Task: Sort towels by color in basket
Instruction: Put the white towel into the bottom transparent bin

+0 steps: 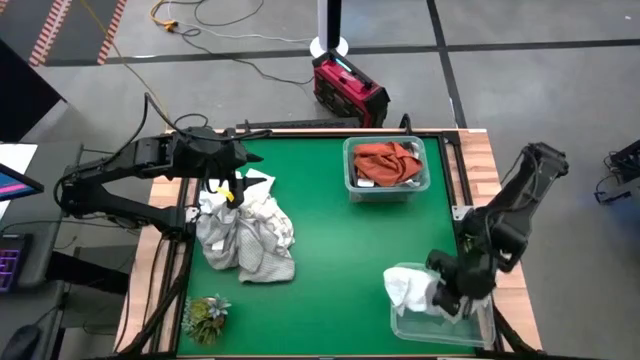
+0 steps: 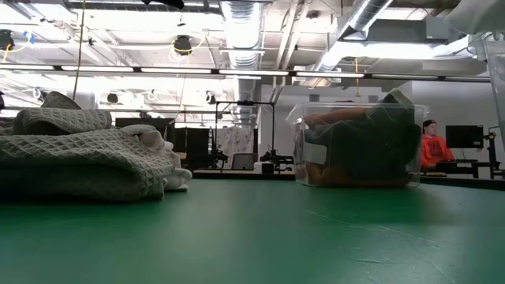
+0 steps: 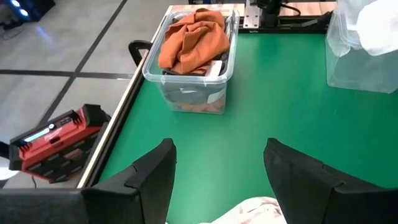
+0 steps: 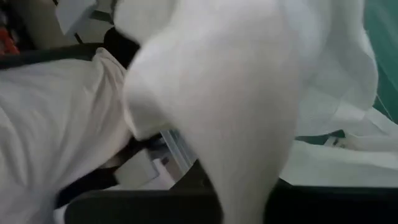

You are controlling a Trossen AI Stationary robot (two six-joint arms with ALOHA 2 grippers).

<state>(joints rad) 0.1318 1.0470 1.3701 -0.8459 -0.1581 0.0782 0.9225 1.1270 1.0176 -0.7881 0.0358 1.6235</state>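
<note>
On the green surface (image 1: 330,260), a heap of white and pale grey towels (image 1: 245,235) lies near the left edge. The left claw (image 1: 232,178) hovers over the far part of this heap with its fingers (image 3: 152,180) spread apart and nothing between them; a bit of white cloth shows just below them in the left wrist view. A clear bin (image 1: 386,168) stands by the far edge, toward the right corner, holding the rust-orange towel (image 1: 388,160) on top of darker cloth. At the near right corner sits a second clear bin (image 1: 440,322), with a white towel (image 1: 410,287) held in the air above it. The right claw (image 1: 450,297) is above this bin, clamped on the white towel; cloth fills the right wrist view. A small green leafy tuft (image 1: 205,318) lies at the near left corner.
</note>
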